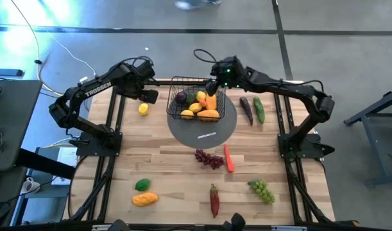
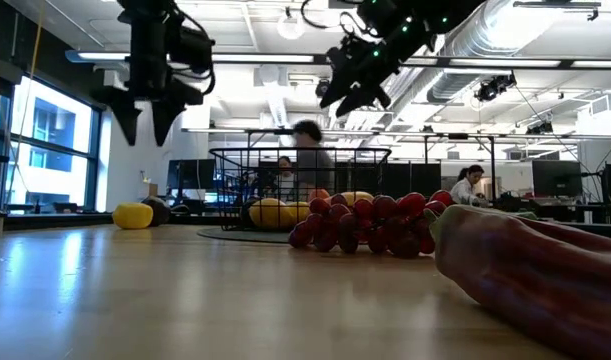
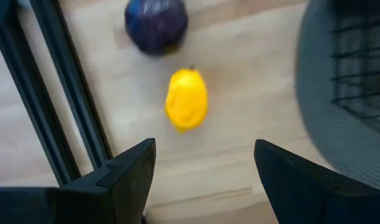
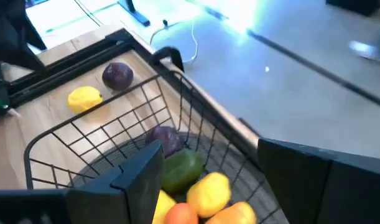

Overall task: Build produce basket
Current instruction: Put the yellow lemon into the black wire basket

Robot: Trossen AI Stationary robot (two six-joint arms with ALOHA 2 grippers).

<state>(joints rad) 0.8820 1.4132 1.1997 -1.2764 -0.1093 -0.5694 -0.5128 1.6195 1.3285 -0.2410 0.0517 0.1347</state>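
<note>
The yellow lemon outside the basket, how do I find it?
Find the black wire basket on the round grey mat. Just beside it, under the left gripper, the lemon lies on bare wood. It's all yellow; the plum next to it is purple.

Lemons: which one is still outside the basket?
The lemon lying on the bare table left of the basket, below the left gripper; the other yellow fruits sit inside.

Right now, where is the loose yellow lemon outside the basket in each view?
High view: lemon, left of basket.
Low view: left, on table.
Left wrist view: centre, beside plum.
Right wrist view: upper left.
Shared landmark: the basket.
</note>
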